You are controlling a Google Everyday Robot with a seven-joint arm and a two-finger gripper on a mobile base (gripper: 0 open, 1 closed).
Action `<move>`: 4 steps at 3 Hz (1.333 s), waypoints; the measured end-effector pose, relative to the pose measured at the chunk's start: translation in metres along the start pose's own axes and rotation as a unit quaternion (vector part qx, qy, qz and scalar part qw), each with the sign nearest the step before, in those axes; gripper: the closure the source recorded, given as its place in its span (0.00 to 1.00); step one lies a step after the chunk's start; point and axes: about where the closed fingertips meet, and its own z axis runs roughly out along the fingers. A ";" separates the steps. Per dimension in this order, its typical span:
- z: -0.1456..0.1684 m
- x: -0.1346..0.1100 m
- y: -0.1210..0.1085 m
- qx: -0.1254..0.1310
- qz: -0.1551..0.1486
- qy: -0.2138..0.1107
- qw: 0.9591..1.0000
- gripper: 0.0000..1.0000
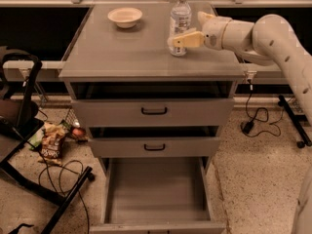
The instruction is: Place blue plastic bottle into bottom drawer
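The blue plastic bottle [180,18], clear with a white cap, stands upright at the back right of the grey cabinet top [126,52]. My gripper [187,28] comes in from the right at the bottle's lower half. It is open: one yellowish finger [187,39] crosses in front of the bottle's base and the other [204,17] sits just to the bottle's right. The bottom drawer [156,191] is pulled out wide below, and its flat grey floor holds nothing.
A cream bowl [125,16] sits at the back left of the cabinet top. The two upper drawers [154,112] with black handles are slightly ajar. Snack bags [51,143] and a black frame [24,130] lie on the floor at left, cables [253,123] at right.
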 end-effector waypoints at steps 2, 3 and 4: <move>0.022 0.004 -0.010 0.010 0.017 -0.011 1.000 0.00; 0.030 0.009 -0.013 0.013 0.021 -0.016 1.000 0.18; 0.031 0.009 -0.014 0.013 0.022 -0.017 1.000 0.43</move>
